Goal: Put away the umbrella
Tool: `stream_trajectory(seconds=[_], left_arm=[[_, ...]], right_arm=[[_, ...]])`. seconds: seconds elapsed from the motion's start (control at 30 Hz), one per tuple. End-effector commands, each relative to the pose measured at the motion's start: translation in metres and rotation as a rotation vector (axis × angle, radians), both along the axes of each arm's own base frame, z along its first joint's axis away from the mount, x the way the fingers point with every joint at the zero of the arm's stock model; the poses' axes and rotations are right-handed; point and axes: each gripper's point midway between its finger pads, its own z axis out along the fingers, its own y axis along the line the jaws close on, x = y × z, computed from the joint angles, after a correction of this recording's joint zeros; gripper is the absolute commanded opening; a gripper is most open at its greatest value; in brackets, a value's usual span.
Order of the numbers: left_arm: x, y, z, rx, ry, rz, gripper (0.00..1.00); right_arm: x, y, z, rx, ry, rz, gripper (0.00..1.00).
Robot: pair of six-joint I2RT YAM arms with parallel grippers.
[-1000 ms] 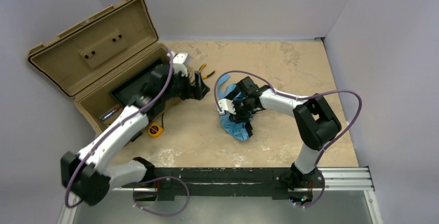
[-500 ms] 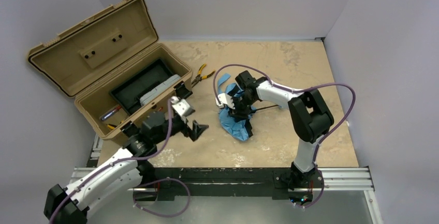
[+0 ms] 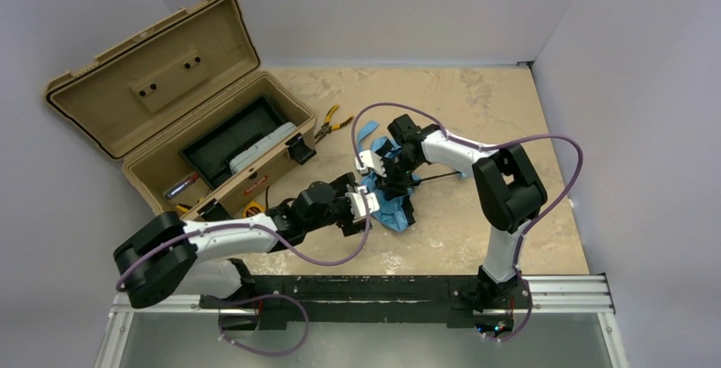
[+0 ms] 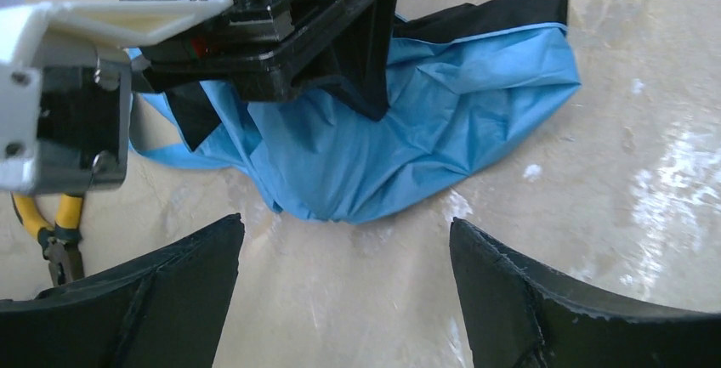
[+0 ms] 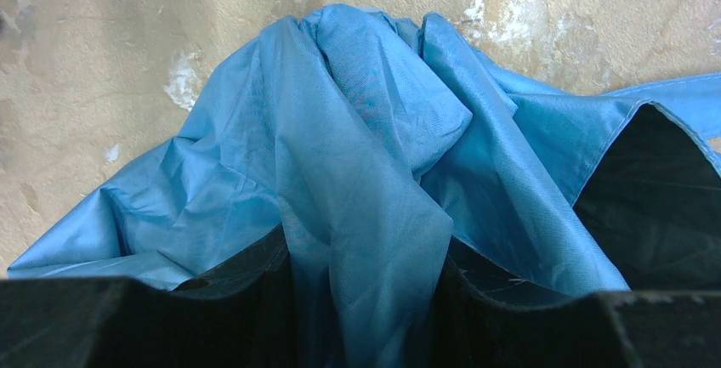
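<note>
The umbrella is a crumpled sky-blue bundle on the table, its thin black shaft sticking out to the right. My right gripper is on top of the bundle. In the right wrist view the gripper is shut on a fold of the blue fabric. My left gripper is open and empty, just left of the bundle. In the left wrist view the gripper sits low over the table, with the fabric just ahead of its fingertips and apart from them.
An open tan toolbox stands at the back left, holding a black tray. Yellow-handled pliers lie beside it and also show in the left wrist view. A yellow tape measure lies in front of the toolbox.
My left arm has swung from the toolbox, back toward its base, then forward to the left side of the umbrella. The right gripper has stayed on the bundle, shifting slightly.
</note>
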Motion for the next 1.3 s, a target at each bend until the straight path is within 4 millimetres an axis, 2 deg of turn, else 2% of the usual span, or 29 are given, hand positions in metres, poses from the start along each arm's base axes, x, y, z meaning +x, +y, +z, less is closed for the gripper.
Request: stream_trajectory(seconds=[0.0, 0.13, 0.23, 0.3, 0.4, 0.53, 0.63, 0.77, 0.97, 1.1, 1.2, 1.27], left_arm=[[0.032, -0.03, 0.038, -0.084, -0.187, -0.002, 0.89], [0.035, -0.044, 0.03, -0.093, -0.155, -0.02, 0.88], [0.035, -0.044, 0.029, -0.133, -0.135, 0.011, 0.87], [0.033, -0.037, 0.035, -0.203, -0.106, 0.056, 0.87], [0.023, -0.018, 0.042, -0.321, 0.027, 0.137, 0.88], [0.012, 0.007, 0.047, -0.45, 0.335, 0.241, 0.88], [0.007, 0.024, 0.047, -0.488, 0.47, 0.286, 0.88], [0.001, 0.029, 0.046, -0.483, 0.588, 0.27, 0.88], [0.006, 0.027, 0.047, -0.555, 0.714, 0.241, 0.87], [0.007, 0.025, 0.049, -0.533, 0.715, 0.199, 0.86], [0.003, 0.025, 0.05, -0.481, 0.625, 0.118, 0.84], [-0.001, 0.024, 0.047, -0.429, 0.521, 0.077, 0.84]], right_arm=[[-0.049, -0.049, -0.058, -0.243, 0.21, -0.063, 0.21], [-0.048, -0.049, -0.058, -0.242, 0.209, -0.064, 0.21], [-0.045, -0.048, -0.057, -0.237, 0.187, -0.072, 0.21], [-0.037, -0.05, -0.054, -0.237, 0.131, -0.099, 0.21], [-0.017, -0.052, -0.043, -0.23, -0.023, -0.154, 0.21], [-0.003, -0.055, -0.036, -0.255, -0.181, -0.163, 0.2], [0.002, -0.056, -0.035, -0.272, -0.289, -0.147, 0.17], [0.014, -0.049, -0.022, -0.237, -0.43, -0.141, 0.15], [0.024, -0.047, -0.008, -0.195, -0.565, -0.135, 0.14], [0.019, -0.04, -0.011, -0.181, -0.516, -0.108, 0.13], [-0.006, -0.036, -0.03, -0.209, -0.292, -0.033, 0.12], [-0.03, -0.043, -0.041, -0.245, -0.118, -0.002, 0.12]])
